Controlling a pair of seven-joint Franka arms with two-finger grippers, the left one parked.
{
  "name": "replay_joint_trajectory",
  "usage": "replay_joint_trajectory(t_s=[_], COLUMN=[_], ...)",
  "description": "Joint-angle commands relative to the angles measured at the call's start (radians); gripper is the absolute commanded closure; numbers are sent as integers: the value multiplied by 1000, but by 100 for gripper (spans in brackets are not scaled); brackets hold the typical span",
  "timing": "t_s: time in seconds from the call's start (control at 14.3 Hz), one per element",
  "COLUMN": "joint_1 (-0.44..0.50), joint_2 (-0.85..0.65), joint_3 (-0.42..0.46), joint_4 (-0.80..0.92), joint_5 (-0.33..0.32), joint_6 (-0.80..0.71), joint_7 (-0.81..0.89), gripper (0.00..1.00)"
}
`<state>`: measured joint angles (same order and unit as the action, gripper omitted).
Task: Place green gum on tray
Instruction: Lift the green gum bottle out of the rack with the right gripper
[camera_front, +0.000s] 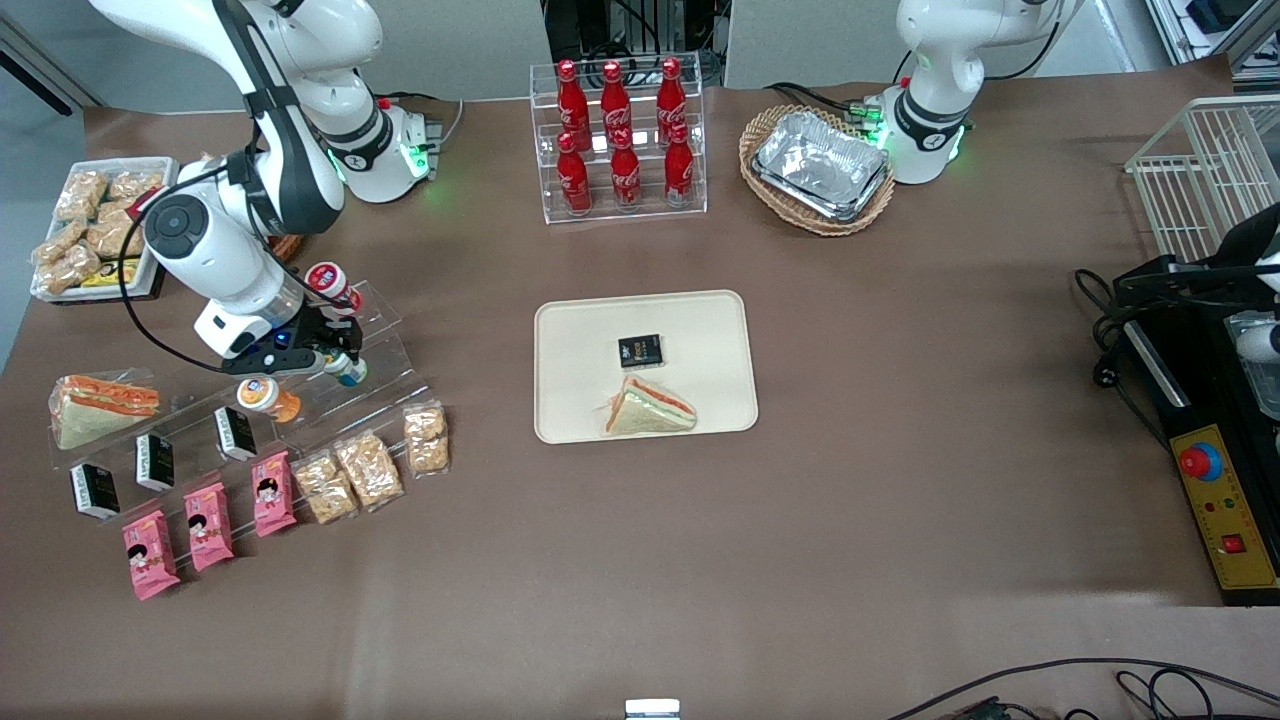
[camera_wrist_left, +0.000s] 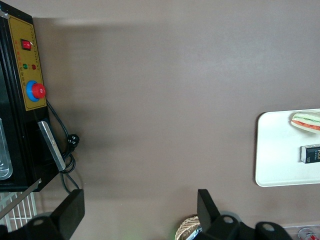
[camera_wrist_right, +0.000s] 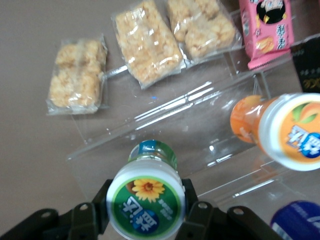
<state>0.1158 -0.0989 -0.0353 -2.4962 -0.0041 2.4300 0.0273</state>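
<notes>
The green gum, a small bottle with a white-rimmed green lid bearing a yellow flower, sits between the fingers of my right gripper. One black finger presses on each side of the lid, so the gripper is shut on the bottle. In the front view the gripper hangs over the clear acrylic step shelf at the working arm's end of the table, and the green gum peeks out under it. The cream tray lies at the table's middle, well apart from the gripper. It holds a sandwich and a small black packet.
An orange-lidded bottle and a blue lid lie beside the green gum on the shelf. Rice-crisp packets, pink snack packs and black boxes fill the lower steps. A cola rack and a foil-tray basket stand farther back.
</notes>
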Motion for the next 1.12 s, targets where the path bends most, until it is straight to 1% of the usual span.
replay_joint_trajectory(t_s=[0.0,0.21,0.35,0.49,0.56,0.63,0.84,1.05], joint_1=[7,7,8,16,25,25,25,31], joint_2=[-68,-65,-51,-48,-50,-50,-38,20], joint_3=[-6,-6,-2,3,32,72,233,389], joint_4=[135,357,503,591,614,629,652,665], joint_5=[21,21,27,82,104,105,108,111], joint_6=[-242,-535,-696,-782,-802,-815,-815,-764], joint_7=[-29,-29,-17,-1,41,107,345,602], gripper=[81,81,82,82,82,82,82,82])
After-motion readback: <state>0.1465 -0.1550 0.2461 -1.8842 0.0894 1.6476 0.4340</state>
